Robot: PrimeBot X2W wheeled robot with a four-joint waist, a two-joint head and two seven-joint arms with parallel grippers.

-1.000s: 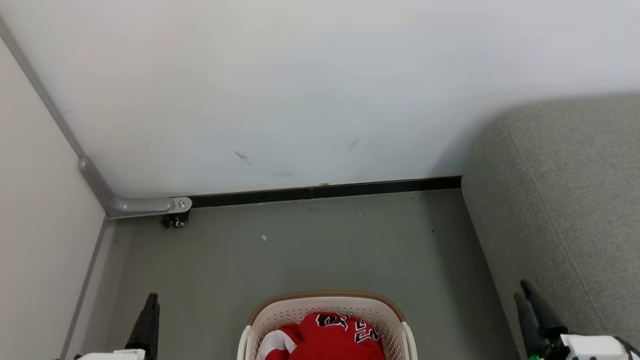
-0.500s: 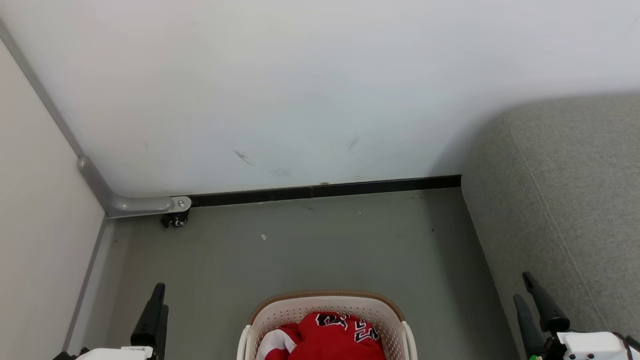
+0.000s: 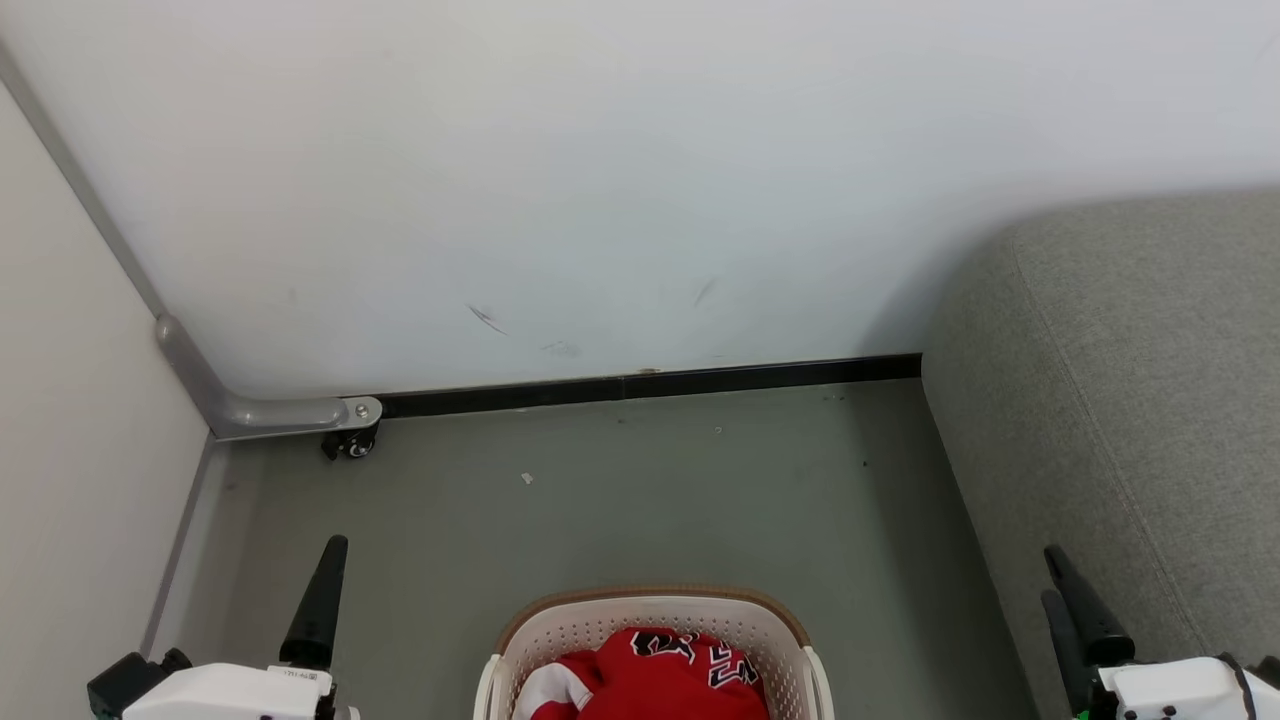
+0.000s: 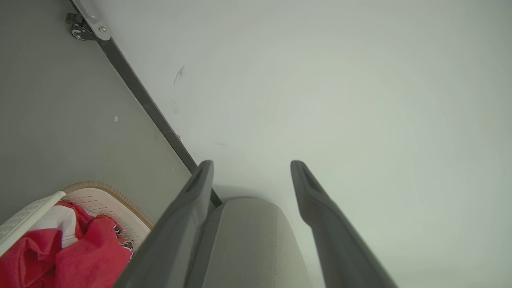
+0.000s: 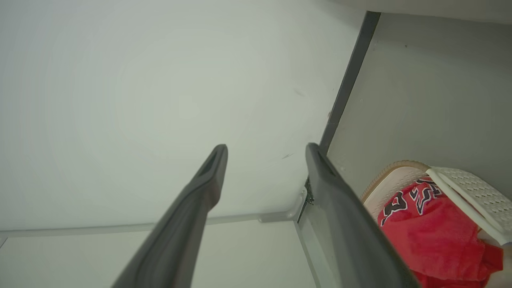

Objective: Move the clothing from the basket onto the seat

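Observation:
The cream basket (image 3: 560, 630) with a brown rim stands on the floor at the bottom middle, with the red clothing (image 3: 660, 680) heaped inside, black number marks showing. The grey sofa (image 3: 1130, 400) fills the right side. My left gripper (image 3: 335, 548) rises at the lower left of the basket, well apart from it; in the left wrist view its fingers (image 4: 250, 164) stand open and empty. My right gripper (image 3: 1050, 575) sits at the lower right against the sofa's front, also open (image 5: 266, 148) with nothing between the fingers. The basket (image 5: 460, 184) and clothing (image 5: 432, 236) show in the right wrist view.
A white wall with a black baseboard (image 3: 650, 382) closes the far side. A pale panel on the left ends in a grey foot with a small caster (image 3: 350, 445). Grey floor (image 3: 620, 500) lies between the wall and the basket.
My left gripper has risen higher into the head view and its white wrist now shows. The right gripper has shifted only slightly. The basket and clothing stay put.

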